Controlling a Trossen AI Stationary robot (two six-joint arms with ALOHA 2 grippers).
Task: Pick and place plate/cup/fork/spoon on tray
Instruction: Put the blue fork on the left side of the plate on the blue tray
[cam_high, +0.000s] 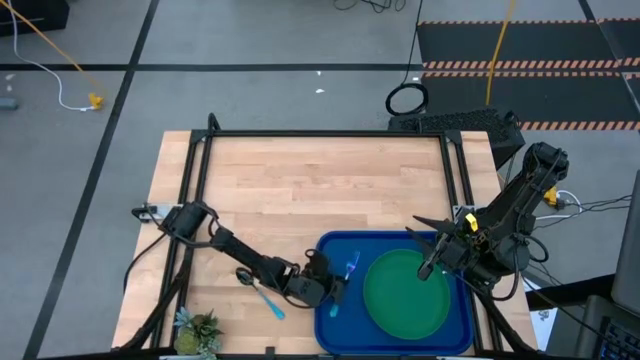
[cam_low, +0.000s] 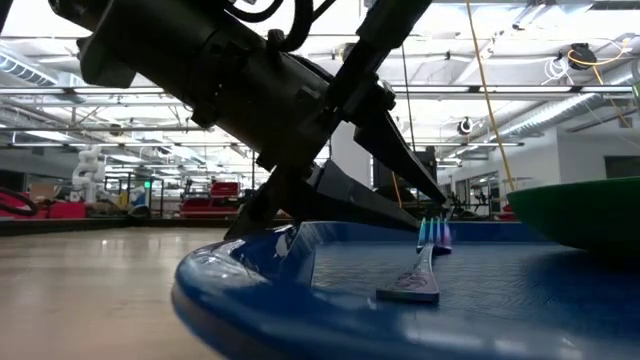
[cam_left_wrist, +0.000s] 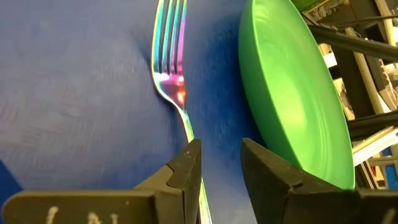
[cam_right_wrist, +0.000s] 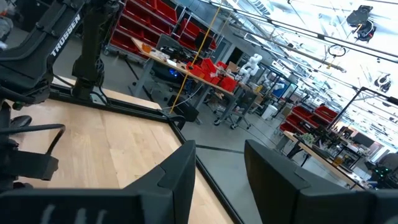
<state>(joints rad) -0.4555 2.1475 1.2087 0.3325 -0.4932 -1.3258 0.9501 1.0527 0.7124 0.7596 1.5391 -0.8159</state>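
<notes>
Left wrist view is showing my left gripper (cam_left_wrist: 221, 165) parted around the fork (cam_left_wrist: 171, 74) handle, the fork lying on the tray (cam_left_wrist: 74, 93) beside the plate (cam_left_wrist: 292, 106). I am judging a straight lift clears it best. My right gripper (cam_right_wrist: 219, 165) is hovering part open, facing the room.

High: overhead, straight down, whole table (cam_high: 300, 170).
Low: tabletop level, close against tray (cam_low: 300, 300) rim.
Left wrist: close over fork (cam_left_wrist: 171, 62), shared with low.
Right wrist: faces room.
</notes>
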